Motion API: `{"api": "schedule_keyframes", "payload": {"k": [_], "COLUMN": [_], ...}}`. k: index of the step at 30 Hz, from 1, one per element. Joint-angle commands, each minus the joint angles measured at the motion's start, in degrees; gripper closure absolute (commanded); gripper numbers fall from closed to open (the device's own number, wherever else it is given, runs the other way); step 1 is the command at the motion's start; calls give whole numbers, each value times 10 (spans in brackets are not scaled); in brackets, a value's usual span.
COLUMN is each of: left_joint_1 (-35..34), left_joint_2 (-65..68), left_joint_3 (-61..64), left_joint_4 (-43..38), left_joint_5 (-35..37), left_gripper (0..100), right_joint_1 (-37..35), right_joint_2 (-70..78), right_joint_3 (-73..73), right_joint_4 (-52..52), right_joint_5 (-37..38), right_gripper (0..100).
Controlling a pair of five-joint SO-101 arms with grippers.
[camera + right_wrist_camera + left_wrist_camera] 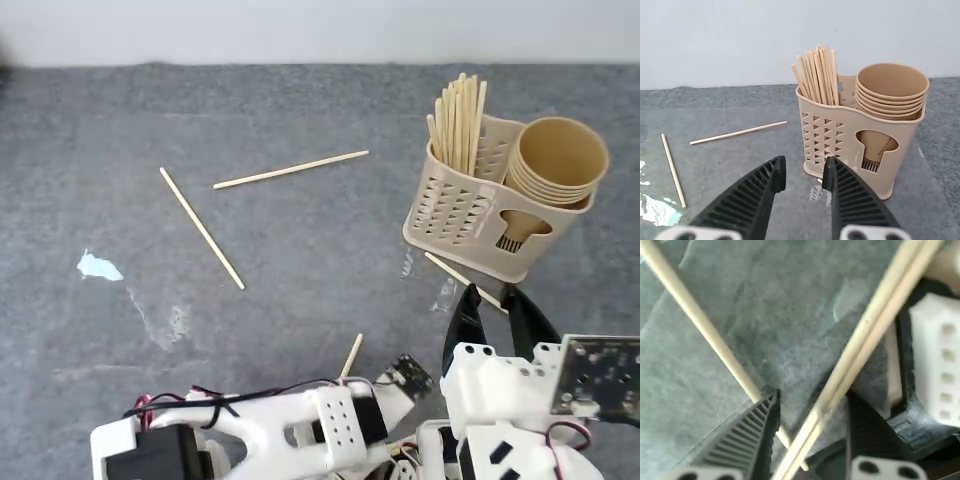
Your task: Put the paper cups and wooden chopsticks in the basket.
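Note:
A beige basket (450, 215) (825, 135) stands at the right, holding a bundle of wooden chopsticks (460, 120) (817, 75) and a stack of paper cups (558, 155) (892, 85). Two loose chopsticks (290, 169) (201, 228) lie left of it. Another chopstick (465, 282) lies at the basket's front, just beyond my open right gripper (490, 300) (804, 174). My left gripper (812, 400) is open low over the mat, with a chopstick (870, 325) running between its fingers and a second chopstick (705, 325) crossing beside one finger. A chopstick end (352, 355) sticks out from under the left arm.
A light blue scrap (98, 266) (657, 212) sits on the grey mat at the left. A white wall (320, 30) bounds the far edge. Both arm bases crowd the near edge.

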Motion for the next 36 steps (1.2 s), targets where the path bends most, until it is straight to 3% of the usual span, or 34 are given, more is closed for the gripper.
{"api": "schedule_keyframes", "payload": {"k": [1, 4, 7, 20, 29, 36], "left_joint_1": [-29, -29, -29, -32, -33, -140], "left_joint_2": [7, 3, 4, 0, 0, 5], "left_joint_3": [5, 4, -9, -47, -151, -220], "left_joint_4": [-9, -9, -8, 0, 156, 211], "left_joint_5": [7, 6, 5, 5, 5, 2], "left_gripper": [817, 871, 987, 988, 988, 988], "right_joint_1": [5, 5, 5, 5, 5, 5], "right_joint_2": [0, 0, 0, 0, 0, 0], "right_joint_3": [-1, -1, -1, -1, -1, -1], "right_joint_4": [-12, -12, -11, -8, -8, -8], "right_joint_5": [-1, -1, -1, -1, -1, -1], "right_gripper": [855, 856, 857, 857, 857, 857]}}
